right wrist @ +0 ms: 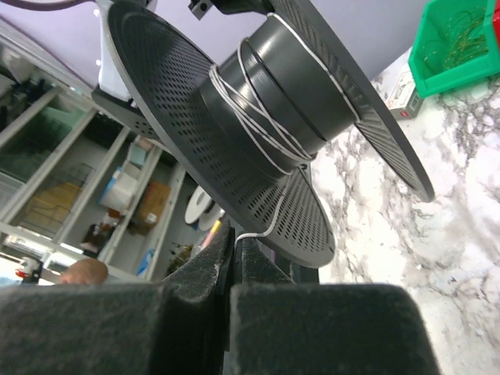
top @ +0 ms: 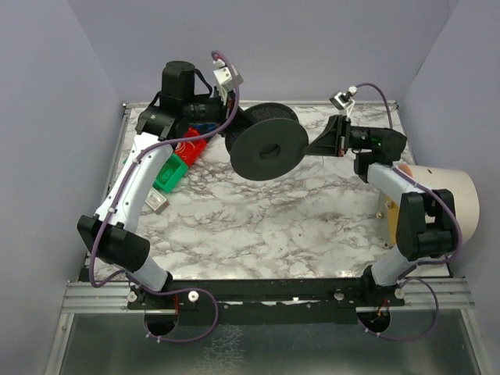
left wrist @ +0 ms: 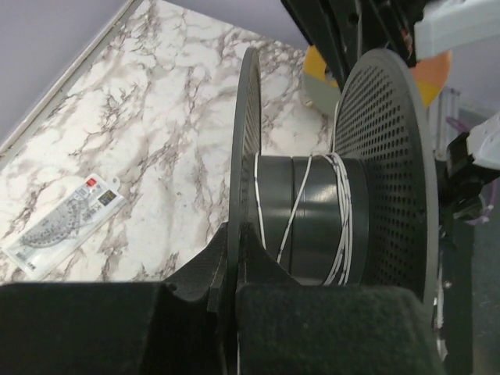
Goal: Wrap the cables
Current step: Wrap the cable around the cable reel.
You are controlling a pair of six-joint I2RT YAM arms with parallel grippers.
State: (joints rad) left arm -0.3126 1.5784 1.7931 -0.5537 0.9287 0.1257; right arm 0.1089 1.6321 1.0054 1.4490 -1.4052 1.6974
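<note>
Between right fingers [right wrist: 199, 269], cable [right wrist: 251, 233], left fingers [left wrist: 199, 281] gripping spool [left wrist: 383, 156]

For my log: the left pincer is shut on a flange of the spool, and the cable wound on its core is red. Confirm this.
Wrong on one point. The cable is white, not red; the left wrist view shows it wound on the core of the spool. The left pincer is indeed shut on a flange.
</note>
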